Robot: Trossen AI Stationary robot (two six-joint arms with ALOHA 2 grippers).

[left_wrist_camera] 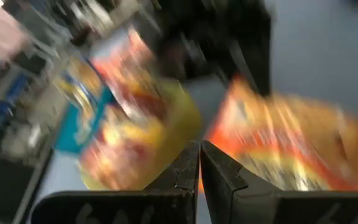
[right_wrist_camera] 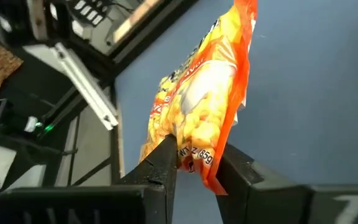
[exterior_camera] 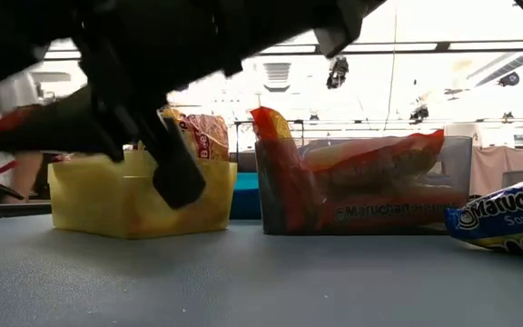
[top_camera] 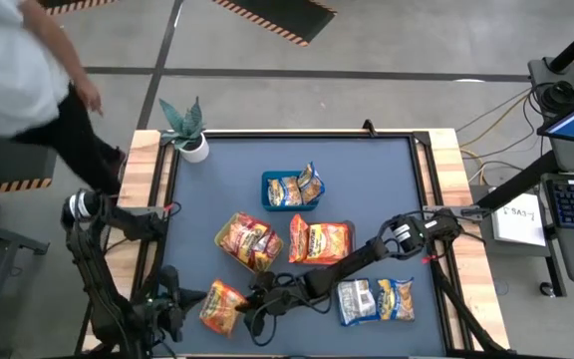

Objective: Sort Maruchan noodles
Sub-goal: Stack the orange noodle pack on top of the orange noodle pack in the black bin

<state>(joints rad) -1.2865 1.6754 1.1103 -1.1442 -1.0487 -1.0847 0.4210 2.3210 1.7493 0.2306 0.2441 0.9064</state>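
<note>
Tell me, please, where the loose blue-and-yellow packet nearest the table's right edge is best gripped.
Probably by its free edge on the table's right side, coming from above: the blue-and-yellow packet lies flat on the table, its other side against a second packet. The right gripper holds an orange packet.

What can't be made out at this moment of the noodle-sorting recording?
- Low view: part of the front of the yellow plastic tray is covered by a dark arm close to the camera.
- Left wrist view: motion blur makes the print on the orange crinkly noodle packet unreadable; left pincer is shut.
- Right wrist view: the right pincer covers the bottom edge of the orange-yellow noodle packet it grips.
</note>
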